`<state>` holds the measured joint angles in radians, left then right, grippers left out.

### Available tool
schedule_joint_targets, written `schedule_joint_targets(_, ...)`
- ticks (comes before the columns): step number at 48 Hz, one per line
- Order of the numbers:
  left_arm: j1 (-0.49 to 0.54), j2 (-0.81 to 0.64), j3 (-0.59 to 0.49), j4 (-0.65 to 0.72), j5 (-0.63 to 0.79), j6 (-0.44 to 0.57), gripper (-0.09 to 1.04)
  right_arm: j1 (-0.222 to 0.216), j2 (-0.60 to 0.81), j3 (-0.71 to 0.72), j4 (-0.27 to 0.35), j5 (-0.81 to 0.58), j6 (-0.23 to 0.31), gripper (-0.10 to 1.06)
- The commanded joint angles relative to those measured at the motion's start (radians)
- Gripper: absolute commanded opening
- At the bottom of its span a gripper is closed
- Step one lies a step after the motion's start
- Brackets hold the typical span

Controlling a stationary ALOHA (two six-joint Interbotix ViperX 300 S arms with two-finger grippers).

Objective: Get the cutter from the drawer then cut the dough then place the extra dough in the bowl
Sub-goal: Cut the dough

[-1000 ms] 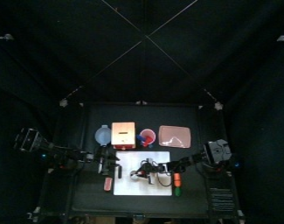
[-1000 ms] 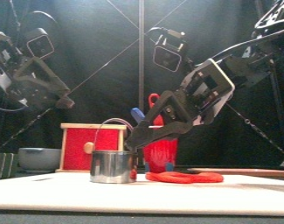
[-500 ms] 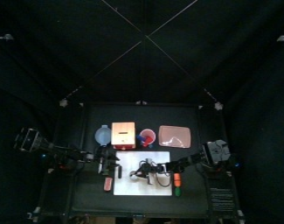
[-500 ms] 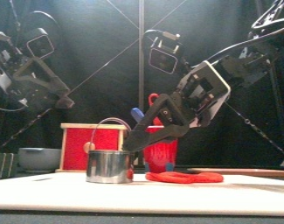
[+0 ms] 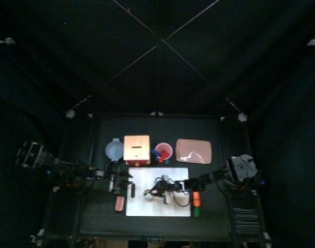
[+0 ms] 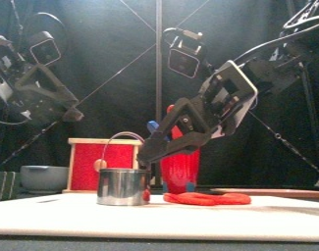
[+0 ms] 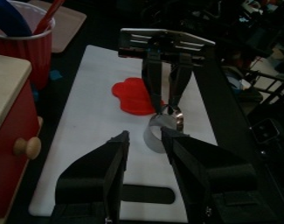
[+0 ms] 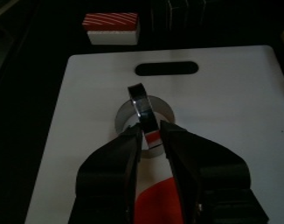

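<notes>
The round metal cutter point(image 6: 123, 186) stands on the white cutting board point(image 6: 70, 222), just left of the flat red dough point(image 6: 208, 199). My right gripper point(image 8: 147, 122) reaches down from the right and is shut on the cutter's wire handle point(image 8: 135, 94); the left wrist view shows the same grip on the cutter point(image 7: 168, 131) beside the dough point(image 7: 135, 94). My left gripper point(image 7: 144, 147) hangs open over the board's left part, holding nothing. From above, the right gripper point(image 5: 157, 189) is over the board point(image 5: 179, 175) and the left gripper point(image 5: 121, 181) is at the board's left edge.
Behind the board stand the blue-grey bowl point(image 5: 114, 149), the wooden box point(image 5: 138, 148) with its red drawer front point(image 6: 83, 165), the red cup point(image 5: 163, 150) and the pink tray point(image 5: 195, 150). A red-and-white toy point(image 8: 113, 26) lies off the board's left side.
The right arm's wrist has barely moved, and the cutter is still beside the dough. The left arm has stayed put.
</notes>
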<state>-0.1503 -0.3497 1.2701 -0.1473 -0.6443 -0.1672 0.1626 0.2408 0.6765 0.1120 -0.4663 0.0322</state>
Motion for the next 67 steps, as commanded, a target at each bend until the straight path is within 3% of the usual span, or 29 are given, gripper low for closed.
schedule_joint_targets(1, -0.002, -0.003, -0.012, 0.002, -0.002, 0.002, 0.76, 0.002, -0.037, -0.006, 0.003, -0.003, -0.002, 0.65)
schedule_joint_targets(6, -0.002, -0.003, -0.012, 0.002, -0.002, 0.002, 0.76, 0.002, -0.037, -0.005, 0.011, -0.003, -0.003, 0.62)
schedule_joint_targets(13, -0.002, -0.003, -0.011, 0.002, -0.002, 0.002, 0.76, 0.002, -0.038, -0.005, 0.009, -0.003, -0.002, 0.47)
schedule_joint_targets(26, 0.000, -0.003, -0.011, 0.002, 0.000, 0.002, 0.76, -0.005, -0.135, 0.049, 0.015, 0.012, -0.002, 0.47)
schedule_joint_targets(45, 0.000, -0.003, -0.011, 0.002, -0.002, 0.002, 0.76, -0.017, -0.324, 0.221, 0.198, 0.031, -0.020, 0.47)
schedule_joint_targets(67, 0.000, -0.003, -0.011, -0.023, 0.000, 0.003, 0.76, -0.064, -0.316, 0.281, 0.204, 0.028, -0.023, 0.47)
